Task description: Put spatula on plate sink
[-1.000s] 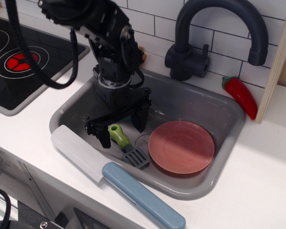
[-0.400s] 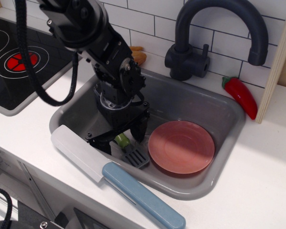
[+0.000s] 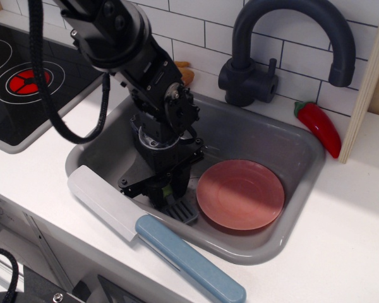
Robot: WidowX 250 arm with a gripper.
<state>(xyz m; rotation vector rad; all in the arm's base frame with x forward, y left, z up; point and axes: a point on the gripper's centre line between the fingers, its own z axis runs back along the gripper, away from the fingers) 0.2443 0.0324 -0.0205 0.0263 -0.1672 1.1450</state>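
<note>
Claw [image 3: 166, 191] and black arm now sit low in the sink, directly over the spatula. A second ago the claw hung spread wide above the green handle; since then it has dropped and drawn its fingers in, so that only a sliver of green shows between them. Whether the fingers have actually pinched the handle cannot be told, because the wrist blocks the contact.

Going from largest to smallest: a white table [image 3: 341, 240] carries everything. Set into it is the grey sink [image 3: 259, 136], with a dark tap [image 3: 284, 44] behind it against white tiles. A black stovetop [image 3: 25, 82] with red burners lies at the far left. A long knife [image 3: 151, 230] with a white blade and blue handle rests across the sink's near rim, just beside the claw. The round salmon-pink plate [image 3: 240, 194] lies flat and bare on the sink floor, to the right of the claw. A red toy pepper [image 3: 319, 126] lies on the table behind the sink's far right corner. Smallest is the spatula [image 3: 180, 209]: its grey slotted blade pokes out beneath the claw, just beside the plate's left edge and not on it.

Judging by the descent and closing, the grasp is under way. The spatula has not moved, so the lift and the short carry rightward onto the plate are still to come.
</note>
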